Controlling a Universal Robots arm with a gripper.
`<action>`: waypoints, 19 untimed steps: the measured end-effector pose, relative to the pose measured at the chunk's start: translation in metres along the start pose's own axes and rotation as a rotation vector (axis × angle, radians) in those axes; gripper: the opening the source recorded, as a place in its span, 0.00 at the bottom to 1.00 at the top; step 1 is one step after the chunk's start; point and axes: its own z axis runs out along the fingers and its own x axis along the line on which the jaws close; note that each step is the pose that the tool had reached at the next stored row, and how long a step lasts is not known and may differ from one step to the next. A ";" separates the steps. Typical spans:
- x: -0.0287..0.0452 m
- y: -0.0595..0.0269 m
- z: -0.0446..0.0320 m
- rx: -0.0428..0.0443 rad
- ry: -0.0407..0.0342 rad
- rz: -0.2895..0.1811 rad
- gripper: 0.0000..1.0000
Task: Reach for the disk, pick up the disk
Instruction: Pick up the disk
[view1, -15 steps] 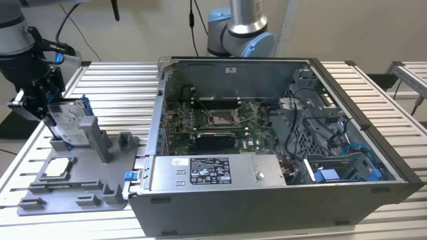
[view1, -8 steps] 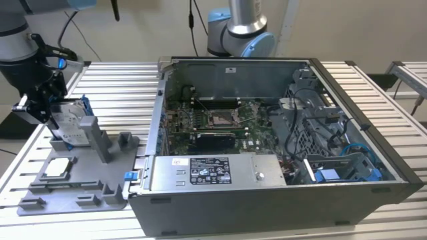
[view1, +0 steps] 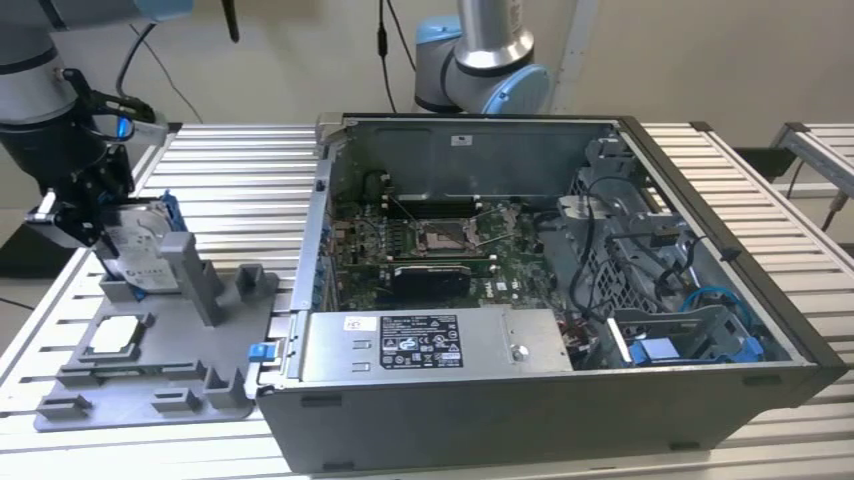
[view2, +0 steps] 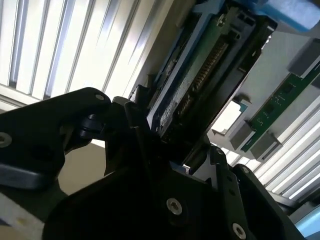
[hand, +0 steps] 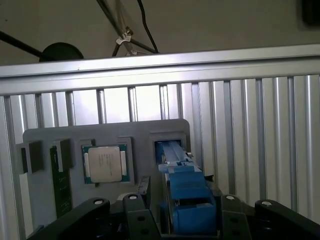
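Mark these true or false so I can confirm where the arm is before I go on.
1. The silver metal hard drive in blue plastic rails stands on edge in the grey plastic holder tray. True.
2. The tool hangs over the open black computer case. False: it is at the drive, to the exterior view's left of the case.
3. The flat square silver chip lies on the same tray. True.
4. The case is closed. False: its side is open and the green motherboard shows.

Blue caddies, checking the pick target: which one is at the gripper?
The disk, standing in the grey fixture; the other blue bracket sits inside the computer case.
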 end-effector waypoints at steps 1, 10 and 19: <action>0.0000 0.0000 0.0000 0.0000 0.0000 0.000 0.00; 0.0000 0.0000 0.0003 0.0000 0.0000 0.000 0.00; -0.0001 0.0000 0.0005 0.0008 0.0075 0.000 0.00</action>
